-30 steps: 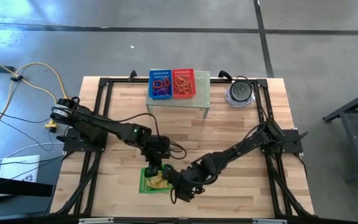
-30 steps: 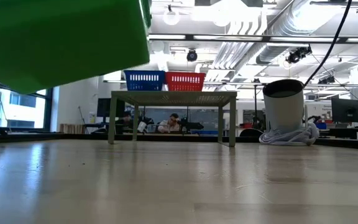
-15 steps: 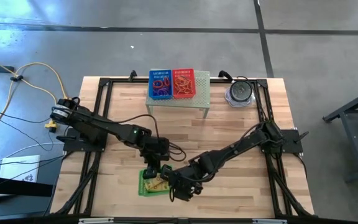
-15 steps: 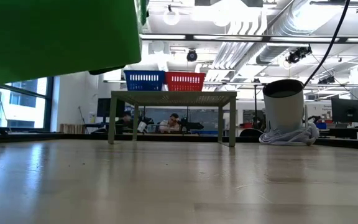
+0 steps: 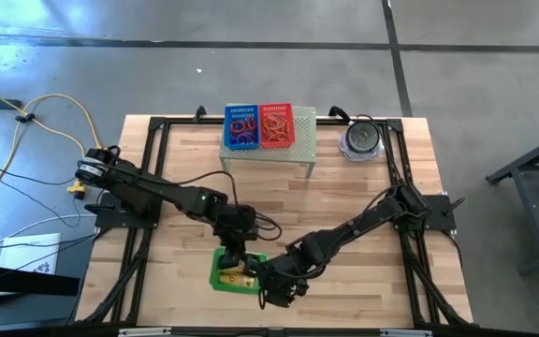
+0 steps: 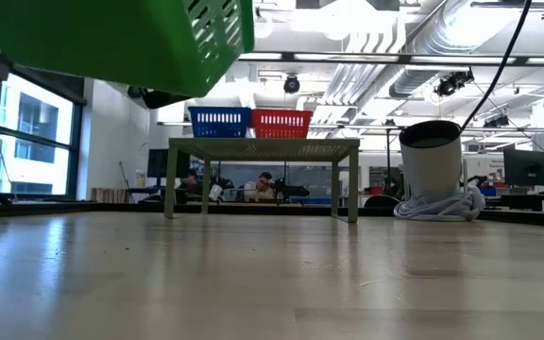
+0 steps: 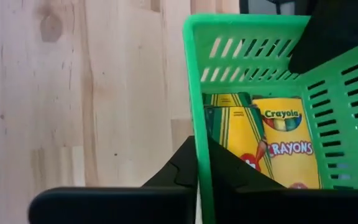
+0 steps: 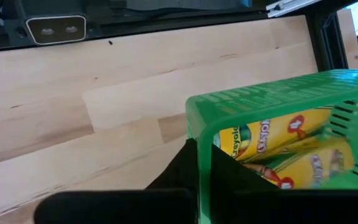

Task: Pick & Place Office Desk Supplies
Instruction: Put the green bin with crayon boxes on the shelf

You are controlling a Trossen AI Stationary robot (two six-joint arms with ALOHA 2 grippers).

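A green mesh basket [image 5: 235, 271] hangs above the table near its front edge, and shows at the top left in the low view [image 6: 111, 38]. Yellow crayon boxes [image 7: 284, 143] lie inside it. My left gripper [image 7: 197, 180] is shut on the basket's far side [image 5: 231, 251]. My right gripper [image 8: 204, 180] is shut on its right side [image 5: 262, 279]. At the back, a blue basket [image 5: 241, 126] and a red basket [image 5: 276, 125] with coloured loops stand on a pale green stand [image 5: 304, 140]. My left gripper clamps the green basket's wall [image 7: 199, 149] at its rim, one finger [image 7: 229, 177] inside and one [image 7: 179, 174] outside. It comes slanting down from the far left. The basket hangs clear of the table. My right gripper clamps the basket's wall near a corner [image 8: 202, 134], one finger [image 8: 238, 177] inside and one [image 8: 176, 171] outside. It comes slanting down from the table's right side. The basket is lifted clear.
A pale round container with a coiled cable [image 5: 361, 139] stands at the back right [image 6: 433, 161]. Black frame rails [image 5: 153, 187] run along the table's sides. Bare wood lies between the stand and the green basket.
My right gripper has shut on the green basket's wall. The basket has turned and tipped a little in the air and stays clear of the table. My left gripper has kept its hold.
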